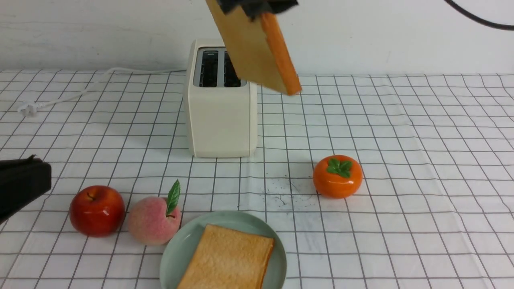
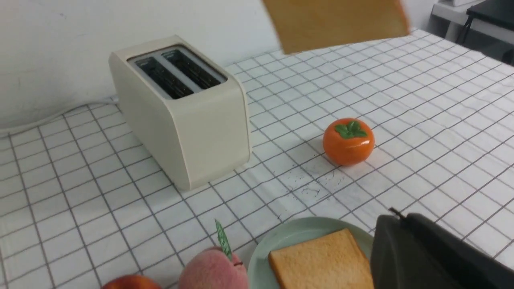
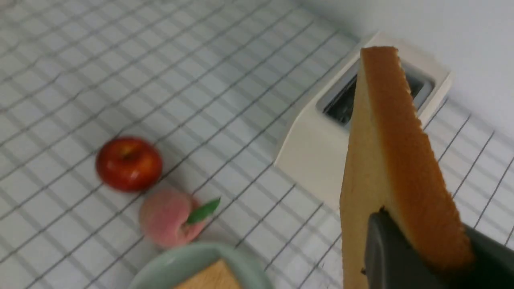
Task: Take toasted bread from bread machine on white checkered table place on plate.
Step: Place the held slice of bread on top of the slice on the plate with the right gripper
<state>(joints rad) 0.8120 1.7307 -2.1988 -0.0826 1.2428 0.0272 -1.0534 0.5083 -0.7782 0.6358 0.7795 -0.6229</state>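
Logged right gripper (image 1: 253,9) high in the air, jaws clamped on upper edge of one slice of toasted bread (image 1: 257,48). Saw this held slice hanging tilted beneath the gripper, touching nothing else. Located bread machine (image 1: 221,120) below that gripper and slightly to its left, both slots dark and empty. Found second slice (image 1: 229,261) lying flat on plate (image 1: 176,249), far beneath right gripper and nearer the robot. Noted left gripper (image 1: 24,184) high over white checkered table (image 1: 421,140), jaws together, gripping nothing. Recorded apple (image 1: 97,210) nearest to left gripper on its right, then peach (image 1: 153,220) just beside plate rim. Marked persimmon (image 1: 337,176) below right gripper, somewhat to its right.
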